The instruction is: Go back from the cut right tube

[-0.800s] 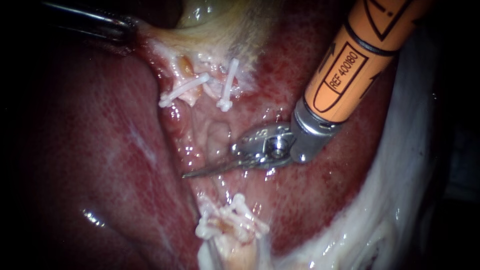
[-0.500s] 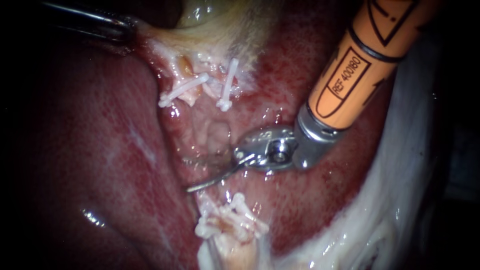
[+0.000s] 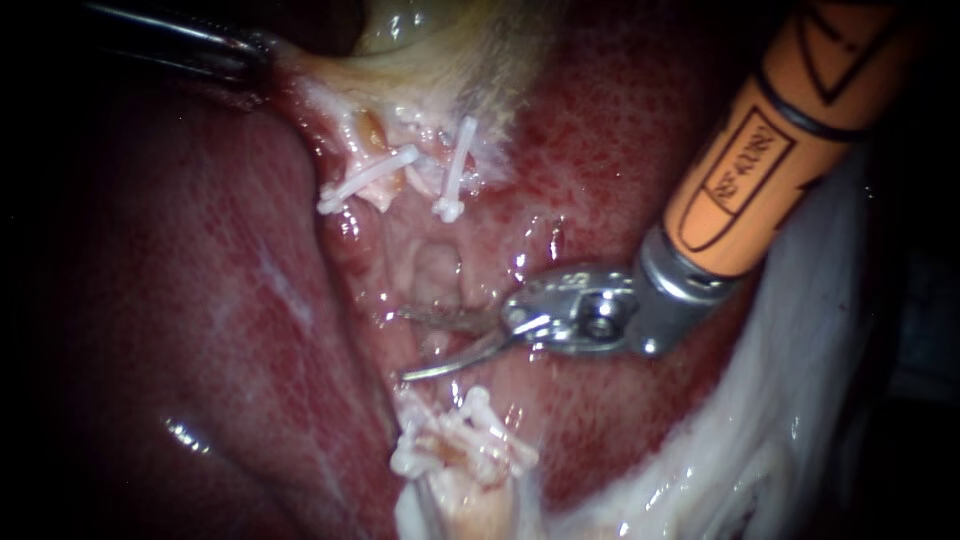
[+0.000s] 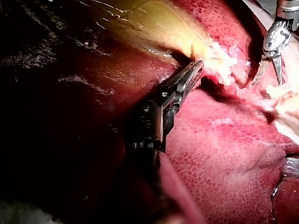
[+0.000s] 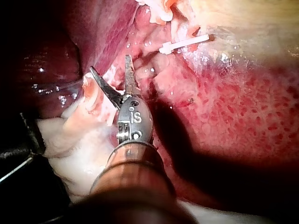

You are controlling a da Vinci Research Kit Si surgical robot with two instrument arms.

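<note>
- Liver: deep red, finely speckled with paler pink dots (a net-like mottling in both wrist views), with wet white glints.
- Gallbladder: yellow-green, fading to cream at its edge.
- Clips: plain white, upper and lower ones alike.
- Stump: cream, with an orange-brown spot near its clipped end.
- Right instrument: orange shaft with black outlined markings, silver-grey wrist, dull grey blades.
- Left instrument: dark, near-black metal with thin silver highlights.
- Tissue along the liver's edge: glossy white, perhaps faintly streaked with pink; the view is too dim there to be sure.
</note>
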